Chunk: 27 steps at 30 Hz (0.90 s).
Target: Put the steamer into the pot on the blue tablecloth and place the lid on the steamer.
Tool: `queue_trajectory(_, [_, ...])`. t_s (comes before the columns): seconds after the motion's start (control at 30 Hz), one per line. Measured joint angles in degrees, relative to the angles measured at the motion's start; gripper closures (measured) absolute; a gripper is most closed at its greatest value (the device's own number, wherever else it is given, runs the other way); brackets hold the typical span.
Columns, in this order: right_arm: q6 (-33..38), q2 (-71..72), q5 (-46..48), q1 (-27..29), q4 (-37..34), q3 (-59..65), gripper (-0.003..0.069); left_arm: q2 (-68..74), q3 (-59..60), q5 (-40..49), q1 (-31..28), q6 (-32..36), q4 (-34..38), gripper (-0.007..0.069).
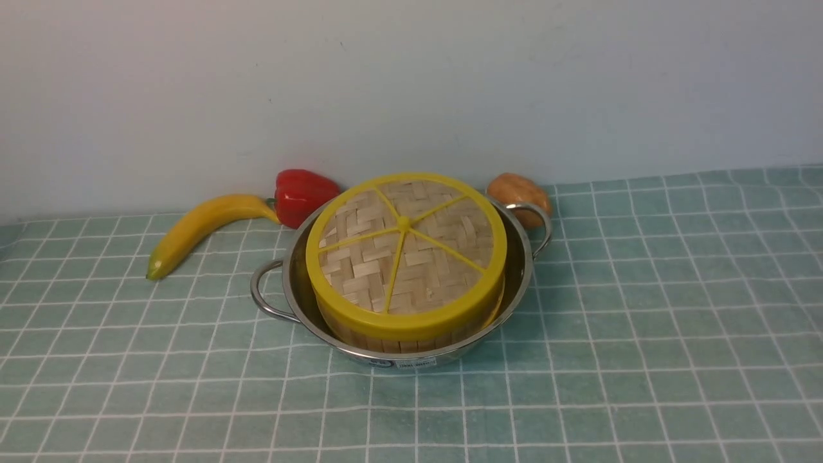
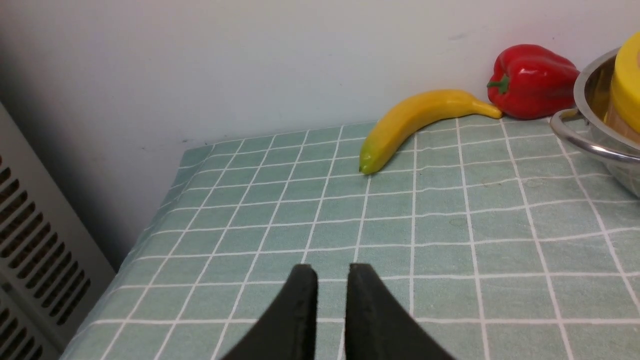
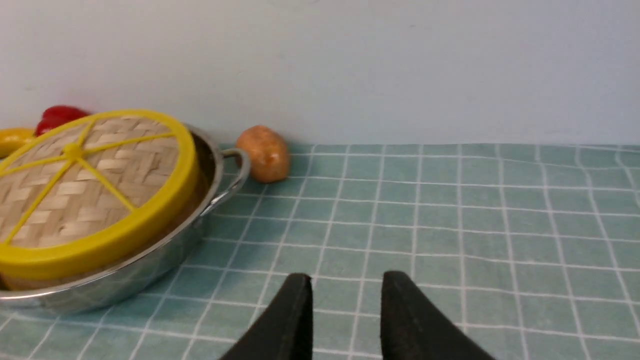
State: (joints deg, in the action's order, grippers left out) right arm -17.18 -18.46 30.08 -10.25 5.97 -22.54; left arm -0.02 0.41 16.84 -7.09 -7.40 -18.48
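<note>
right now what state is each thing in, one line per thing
lid: on the steamer, tilted toward the front
steamer: inside the pot, covered
pot: upright on the cloth
banana: lying on its side
pepper: behind the pot
left gripper: fingers apart, empty
right gripper: fingers apart, empty

Banana (image 1: 202,228) left of pot, pepper (image 1: 302,195) behind pot (image 1: 308,302)

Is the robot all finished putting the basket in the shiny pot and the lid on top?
It looks done. The steamer sits inside the pot on the blue tablecloth, and the lid lies on top, a little tilted. Nothing is in hand: the left pincer and right pincer are empty, away from the pot. Nothing seems left.
</note>
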Motion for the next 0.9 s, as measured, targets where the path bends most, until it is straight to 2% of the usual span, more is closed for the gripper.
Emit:
queue_trajectory(0.07, [-0.1,3.1,-1.2,1.7,0.0,3.0,0.0433,0.0,0.0,0.0,0.0,0.0,-0.1,0.0539])
queue_trajectory(0.1, [-0.3,7.6,-2.3,4.8,-0.1,7.3,0.0424,0.0,0.0,0.0,0.0,0.0,-0.1,0.0536])
queue_trajectory(0.3, [-0.3,17.6,-5.1,9.8,-0.1,17.9,0.0420,0.0,0.0,0.0,0.0,0.0,-0.1,0.0529])
queue_trajectory(0.5, [-0.3,18.2,-7.6,10.4,0.1,22.7,0.0419,0.0,0.0,0.0,0.0,-0.1,-0.1,0.0512])
queue_trajectory(0.9, [-0.3,18.2,-9.1,10.4,0.1,23.0,0.0419,0.0,0.0,0.0,0.0,-0.1,-0.2,0.0478])
